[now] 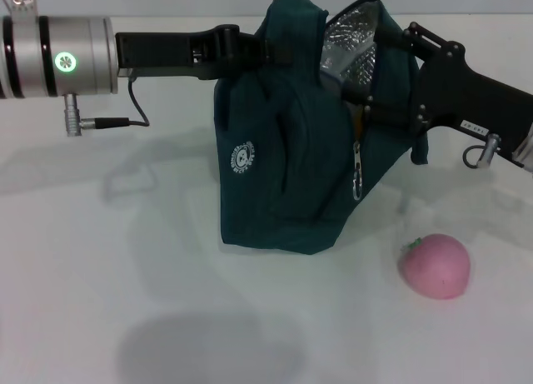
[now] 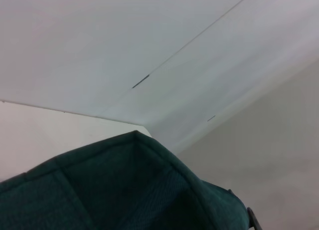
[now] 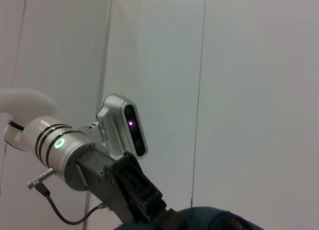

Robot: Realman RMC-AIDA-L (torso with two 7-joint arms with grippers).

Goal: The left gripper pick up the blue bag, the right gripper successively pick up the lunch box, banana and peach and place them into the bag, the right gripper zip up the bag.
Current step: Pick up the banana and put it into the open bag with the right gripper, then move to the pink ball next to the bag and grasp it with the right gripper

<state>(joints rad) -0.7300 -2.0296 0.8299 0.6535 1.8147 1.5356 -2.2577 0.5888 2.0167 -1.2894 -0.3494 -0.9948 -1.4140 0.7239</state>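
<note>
Blue bag [image 1: 283, 176]: dark teal fabric, standing on the white bench [image 1: 125, 276] near its middle, top raised and pulled open so the silver foil lining [image 1: 350, 42] shows; a white round logo [image 1: 242, 159] faces front and a zipper ring pull [image 1: 357, 180] hangs down the front seam.

Left pincer [image 1: 258, 47]: at the end of the black arm with the silver wrist [image 1: 58, 57] and green light [image 1: 65, 62], reaching in from the left side — its fingers are clamped on the bag's upper left edge, with fabric bunched around them. The right wrist view shows the same arm [image 3: 99, 170] ending at teal cloth along the picture's lower border.

Left wrist view: only a fold of the blue bag [image 2: 119, 190] against pale walls; the fingers themselves do not appear there.

Right pincer [image 1: 375, 72]: on the all-black arm with the small white label [image 1: 473, 128] and metal ring pin [image 1: 480, 153], at the bag's open mouth on the right side. Its fingers sit against the rim and the foil — they are apart.

Peach [image 1: 435, 266]: pink, rounded, a small green bit at its tip; lying on the bench in front of and to the right of the bag, apart from it and from both arms.

Lunch box, banana: neither appears in any view.
</note>
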